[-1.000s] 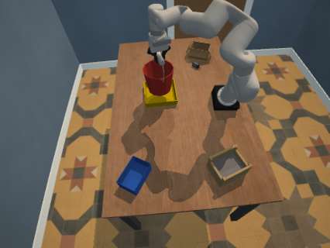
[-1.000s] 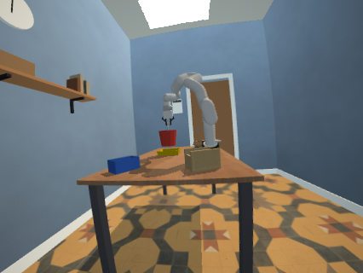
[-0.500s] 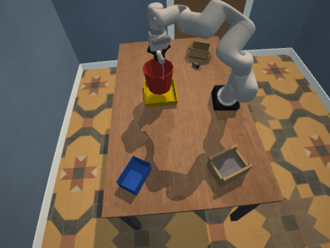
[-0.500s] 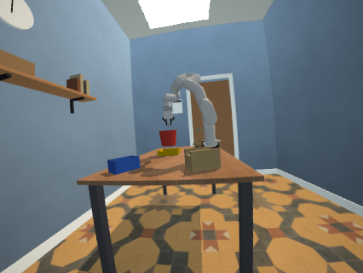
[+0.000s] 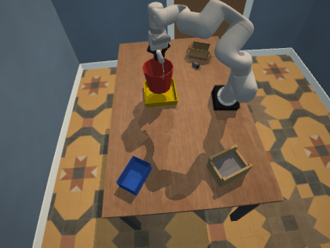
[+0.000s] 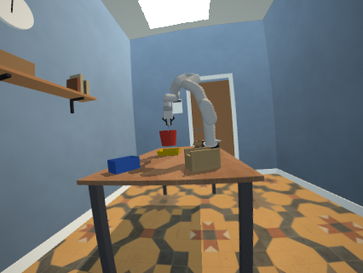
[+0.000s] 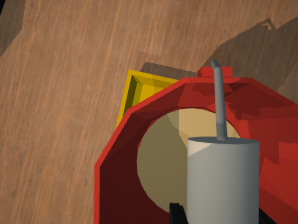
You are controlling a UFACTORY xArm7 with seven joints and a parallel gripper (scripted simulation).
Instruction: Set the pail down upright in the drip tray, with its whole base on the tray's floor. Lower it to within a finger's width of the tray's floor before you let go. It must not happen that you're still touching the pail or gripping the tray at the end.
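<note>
The red pail (image 5: pixel 158 75) hangs upright by its grey handle grip from my gripper (image 5: pixel 159 57), which is shut on that grip. The pail hangs over the yellow drip tray (image 5: pixel 160 94) at the far left of the table. In the exterior view the pail (image 6: pixel 168 137) hangs clearly above the tray (image 6: pixel 169 151), with a gap between them. In the wrist view the grey handle grip (image 7: pixel 223 175) sits over the pail's open mouth (image 7: pixel 200 155), and one corner of the tray (image 7: pixel 140 90) shows past the pail's rim.
A blue bin (image 5: pixel 134 175) stands at the near left of the table and an open wooden box (image 5: pixel 228 164) at the near right. A small cardboard box (image 5: pixel 199 50) and a small dark object (image 5: pixel 195 65) lie at the far side. The arm's base (image 5: pixel 225 98) stands right of the tray.
</note>
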